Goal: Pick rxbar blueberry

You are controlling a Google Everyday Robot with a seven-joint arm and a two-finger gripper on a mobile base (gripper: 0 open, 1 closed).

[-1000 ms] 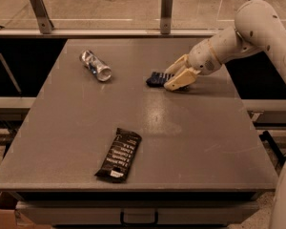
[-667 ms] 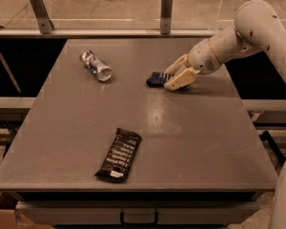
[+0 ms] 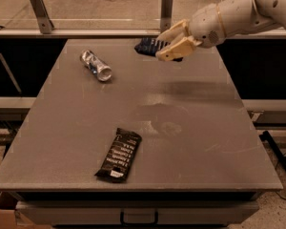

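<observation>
Camera view: the rxbar blueberry (image 3: 145, 45) is clamped between the fingers of the gripper (image 3: 159, 48), which are closed onto it, and is held above the table's (image 3: 205, 128) far edge.

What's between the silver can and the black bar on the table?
Bare tabletop between can and black bar, in the camera view; the gripper holds the rxbar blueberry above the far edge.

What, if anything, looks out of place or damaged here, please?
The can lies on its side, far left, seemingly dented. Otherwise nothing: the gripper holds the blue bar above the far edge; the black bar lies flat.
</observation>
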